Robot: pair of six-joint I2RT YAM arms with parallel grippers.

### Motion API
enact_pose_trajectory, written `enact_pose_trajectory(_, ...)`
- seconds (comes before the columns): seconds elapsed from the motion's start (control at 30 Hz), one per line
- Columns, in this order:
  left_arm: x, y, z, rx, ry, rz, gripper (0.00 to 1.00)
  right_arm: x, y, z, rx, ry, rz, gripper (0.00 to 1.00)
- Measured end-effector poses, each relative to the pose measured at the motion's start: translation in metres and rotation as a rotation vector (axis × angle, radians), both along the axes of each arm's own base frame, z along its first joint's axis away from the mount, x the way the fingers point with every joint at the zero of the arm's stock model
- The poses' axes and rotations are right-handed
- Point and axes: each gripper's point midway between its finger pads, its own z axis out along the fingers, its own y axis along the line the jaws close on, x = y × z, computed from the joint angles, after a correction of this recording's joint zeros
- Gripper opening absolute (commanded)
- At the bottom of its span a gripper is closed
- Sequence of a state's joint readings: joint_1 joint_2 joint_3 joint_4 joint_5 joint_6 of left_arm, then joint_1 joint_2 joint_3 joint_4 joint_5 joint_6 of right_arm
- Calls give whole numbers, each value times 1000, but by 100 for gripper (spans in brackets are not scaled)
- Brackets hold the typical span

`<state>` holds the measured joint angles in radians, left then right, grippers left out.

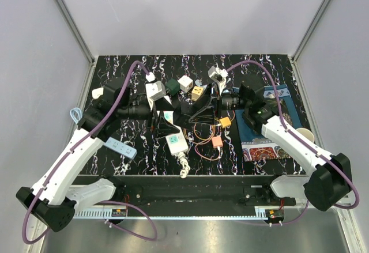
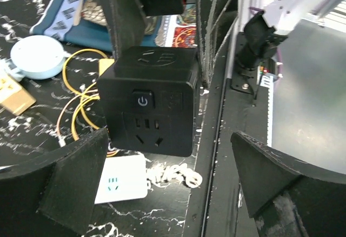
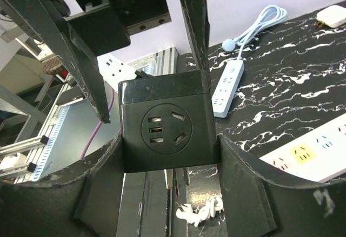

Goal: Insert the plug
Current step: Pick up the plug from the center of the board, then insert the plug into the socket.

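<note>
Black cube socket (image 3: 165, 123), just one, clamped in right gripper (image 3: 167, 145); left gripper (image 2: 168, 137) spread wide apart.

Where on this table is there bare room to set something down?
Far strip behind the cube adapters, and the near patch between the blue power strip and white adapter. The middle, around the wires and black cube, is crowded.

White shells covered left arm (image 1: 75, 155), right arm (image 1: 291, 138); black joint housings (image 1: 326, 181) sat well behind each claw. Behind each wrist ran purple cable (image 1: 118, 97). On left gripper (image 2: 168, 137), fingers (image 2: 70, 183) were matte black wedges, scuffed pale grey in patches.
</note>
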<state>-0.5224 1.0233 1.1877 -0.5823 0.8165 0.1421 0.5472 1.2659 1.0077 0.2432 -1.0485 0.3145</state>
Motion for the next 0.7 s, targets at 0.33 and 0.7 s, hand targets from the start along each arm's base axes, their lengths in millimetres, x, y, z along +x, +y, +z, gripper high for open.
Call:
enact_pose_trajectory(0.33, -6, -19, 5, -71, 81, -125, 95, -10, -1, 11, 38, -57, 65, 0)
enact_pose_trajectory(0.7, 0, -30, 21, -171, 108, -124, 84, -11, 0, 17, 55, -75, 72, 0)
